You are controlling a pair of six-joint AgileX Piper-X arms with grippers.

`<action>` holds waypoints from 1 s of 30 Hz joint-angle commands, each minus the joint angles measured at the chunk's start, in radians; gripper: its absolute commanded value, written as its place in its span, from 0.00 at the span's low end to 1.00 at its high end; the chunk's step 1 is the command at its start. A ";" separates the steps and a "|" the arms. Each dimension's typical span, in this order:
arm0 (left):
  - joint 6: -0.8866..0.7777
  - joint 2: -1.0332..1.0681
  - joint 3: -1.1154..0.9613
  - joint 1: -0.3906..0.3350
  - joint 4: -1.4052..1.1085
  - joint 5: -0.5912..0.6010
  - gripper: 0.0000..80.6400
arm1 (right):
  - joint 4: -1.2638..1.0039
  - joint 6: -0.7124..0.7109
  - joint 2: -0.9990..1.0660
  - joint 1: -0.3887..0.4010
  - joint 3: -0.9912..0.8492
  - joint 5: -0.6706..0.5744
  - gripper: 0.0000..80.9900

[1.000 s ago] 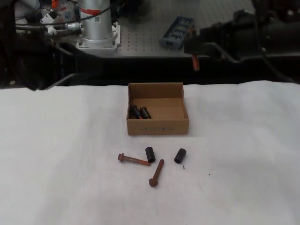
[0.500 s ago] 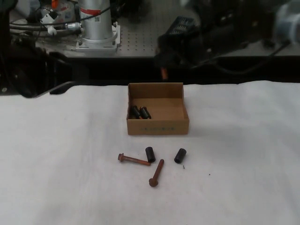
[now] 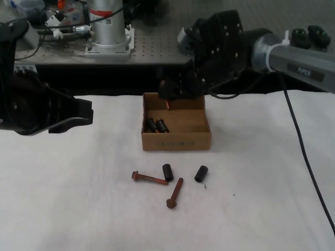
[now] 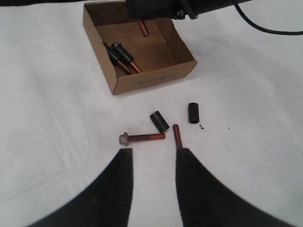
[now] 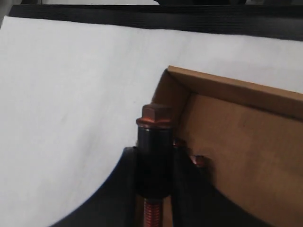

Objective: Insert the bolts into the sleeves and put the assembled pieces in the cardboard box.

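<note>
Seen from the high camera, the right gripper (image 3: 168, 98) is hanging over the cardboard box (image 3: 176, 142), near the box's 11 o'clock corner. Its two fingers are clamping an assembled piece (image 5: 155, 156): a copper-coloured bolt pushed through a black sleeve. The fingers are pressing on the sleeve, the hexagonal head is sticking out at one end, and the threaded shank is showing at the other. The piece's long axis is standing near upright, with the shank pointing down into the box, so a release here would likely drop it inside. It is not touching the box floor as far as can be judged.

Two finished pieces (image 3: 156, 125) are lying inside the box towards its 9 o'clock wall.

On the white cloth (image 3: 272, 209), at 6 o'clock from the box, two loose bolts (image 3: 149, 178) and two loose sleeves (image 3: 167, 172) are waiting close together. One bolt is lying roughly along 3 to 9 o'clock, its tip just beside a sleeve; the other bolt is slanting from 1 to 7 o'clock.

The left gripper (image 4: 152, 156) is hovering with its fingers apart and nothing between them. The loose parts are lying at about 4 o'clock from it, nearer to this arm than to the right one.
</note>
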 commanded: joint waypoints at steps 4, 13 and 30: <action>0.036 -0.010 -0.004 0.002 0.021 -0.008 0.28 | 0.060 -0.004 0.033 -0.009 -0.020 0.043 0.03; 0.043 -0.011 -0.004 0.002 0.027 -0.008 0.28 | 0.104 -0.011 0.064 -0.005 -0.020 0.032 0.03; 0.043 -0.011 -0.004 0.002 0.027 -0.008 0.28 | 0.166 -0.026 0.071 -0.005 -0.020 0.006 0.08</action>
